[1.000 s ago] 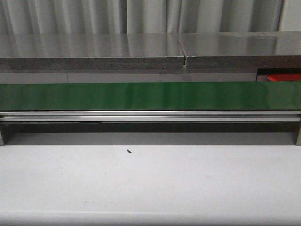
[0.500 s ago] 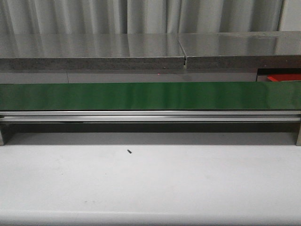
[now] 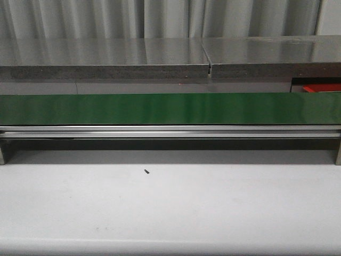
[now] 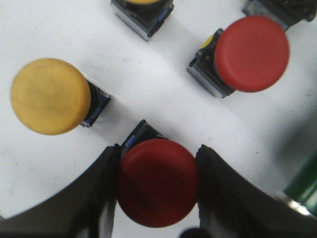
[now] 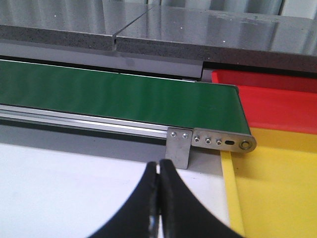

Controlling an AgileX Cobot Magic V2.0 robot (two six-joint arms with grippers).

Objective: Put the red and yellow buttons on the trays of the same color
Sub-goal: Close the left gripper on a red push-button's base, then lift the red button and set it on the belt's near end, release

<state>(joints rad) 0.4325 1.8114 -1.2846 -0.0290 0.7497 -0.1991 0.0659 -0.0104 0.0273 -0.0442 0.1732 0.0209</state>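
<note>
The left gripper's (image 4: 158, 186) two dark fingers (image 4: 96, 198) press against either side of a red mushroom-head push button (image 4: 158, 181), one flank each, so the cap sits clamped between them on the white tabletop (image 4: 148, 84). Taking that clamped button as the landmark, a yellow mushroom-head button (image 4: 49, 96) lies on its side near it, its dark switch body pointing toward the held one without touching it; a second red mushroom-head button (image 4: 251, 53) lies farther off on the opposite side, with a yellow collar showing where cap meets body; and the body of another yellow-topped button (image 4: 142, 14) is cut off by the frame edge beyond both. A sliver of green conveyor belt (image 4: 303, 186) with its metal rail shows at the corner, just beside the clamped button's far finger. The right gripper (image 5: 159, 198) is clenched, its fingertips (image 5: 171, 191) meeting with nothing between them, hovering over the white table. Ahead of it the green belt (image 5: 114, 96) ends at a metal bracket, and past that end sit a yellow tray (image 5: 277, 183) and, behind it, a red tray (image 5: 267, 96). In the front view neither arm appears; only the belt (image 3: 170, 109), the grey bench behind it and a small dark speck (image 3: 146, 172) on the table are visible, with a red tray edge (image 3: 319, 88) at the far right.
</note>
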